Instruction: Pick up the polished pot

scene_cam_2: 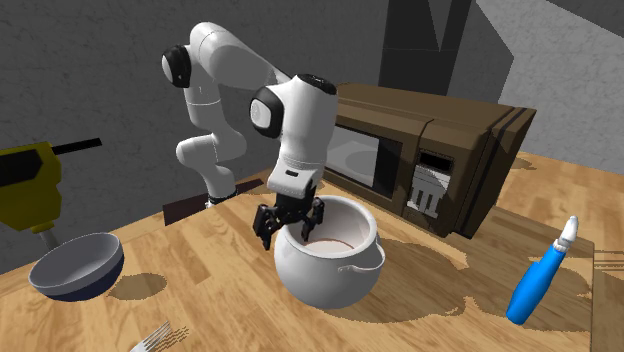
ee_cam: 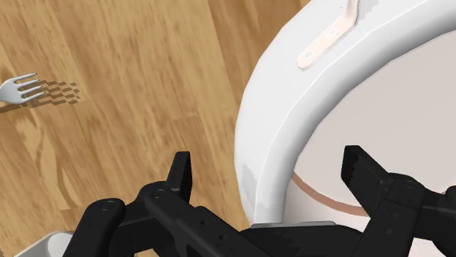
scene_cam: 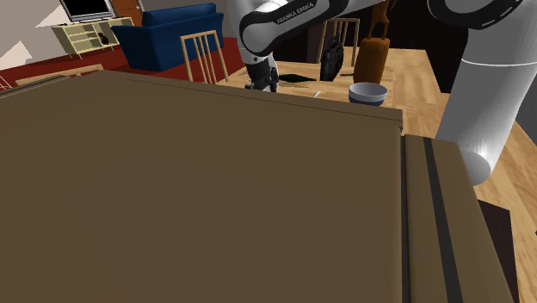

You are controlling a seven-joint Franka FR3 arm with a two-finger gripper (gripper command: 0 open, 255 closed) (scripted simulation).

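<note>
**Gripper open astride the pot's rim**

The gripper (ee_cam: 274,182) stands wide open over the near edge of the white pot (ee_cam: 292,109). One black finger (ee_cam: 181,174) hangs outside the wall and the other (ee_cam: 365,175) inside the bowl of the pot, with the rim between them. Neither finger touches the wall, so nothing is held.

In the second exterior view the gripper (scene_cam_2: 292,230) points straight down at the rim on that view's left side of the pot (scene_cam_2: 325,278), which sits upright on the wooden worktop (scene_cam_2: 220,300). A thin pale handle (ee_cam: 329,36) lies along the pot's outer wall, away from the fingers.

A fork (ee_cam: 18,89) lies on the worktop well apart from the pot. Further out towards the second exterior view's left a dark blue bowl (scene_cam_2: 78,265) rests upright, with a yellow drill (scene_cam_2: 25,185) beyond it. A brown microwave (scene_cam_2: 430,150) stands just behind the pot, and a blue bottle (scene_cam_2: 540,280) lies towards that view's right.
</note>
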